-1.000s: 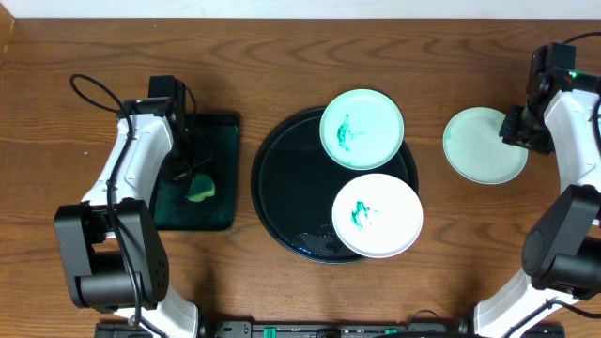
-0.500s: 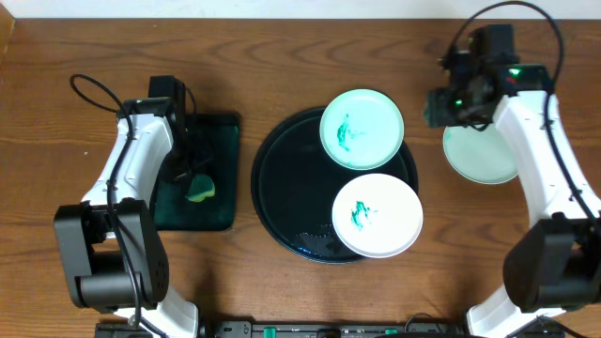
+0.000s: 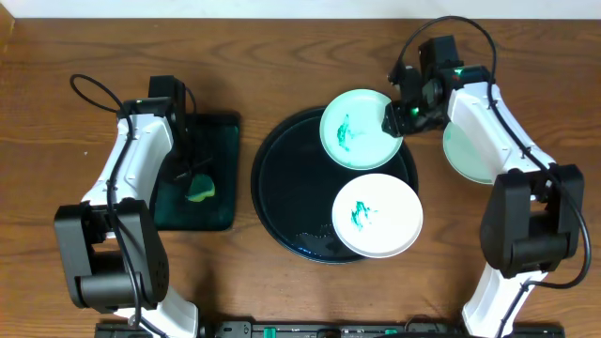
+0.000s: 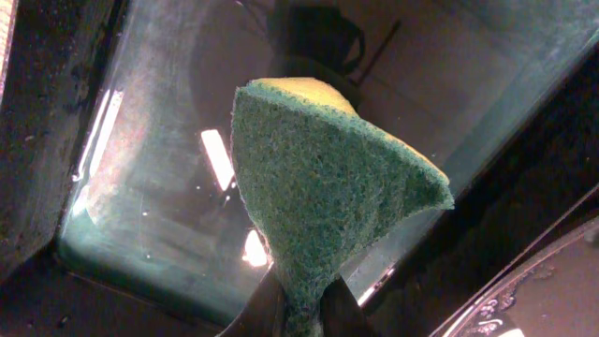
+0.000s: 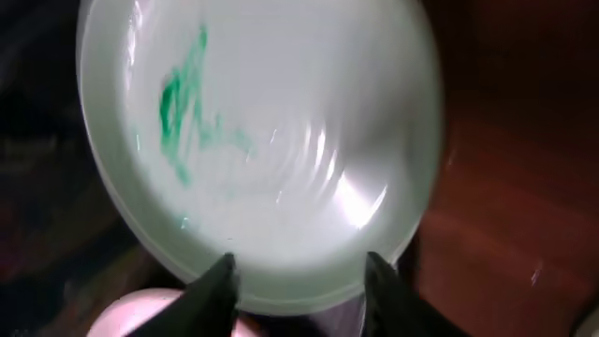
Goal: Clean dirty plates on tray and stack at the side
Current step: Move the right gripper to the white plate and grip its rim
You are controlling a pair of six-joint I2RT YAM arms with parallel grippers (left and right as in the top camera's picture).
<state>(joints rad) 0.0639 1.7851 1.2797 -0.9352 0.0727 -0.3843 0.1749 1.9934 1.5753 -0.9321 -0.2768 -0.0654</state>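
**Watch for a slipped grab on the smeared mint plate**

Your right gripper (image 5: 298, 290) hangs with its jaws partly open at the right edge of the smeared mint-green plate (image 3: 362, 129), closed on nothing. That plate lies at the far right of the round black tray (image 3: 286, 188) and overlaps its raised rim, so it probably rests tilted. If you close too shallow, the thin glossy lip may slip out. If you press down, the plate could rock or slide into the smeared white plate (image 3: 376, 214) just beside it. Your left gripper (image 4: 295, 314) pinches the green sponge (image 4: 328, 187) over the rectangular tray (image 3: 221, 131), well apart, so it cannot steady anything. Mind the unsmeared plate (image 3: 460, 155) lying partly under your right arm.
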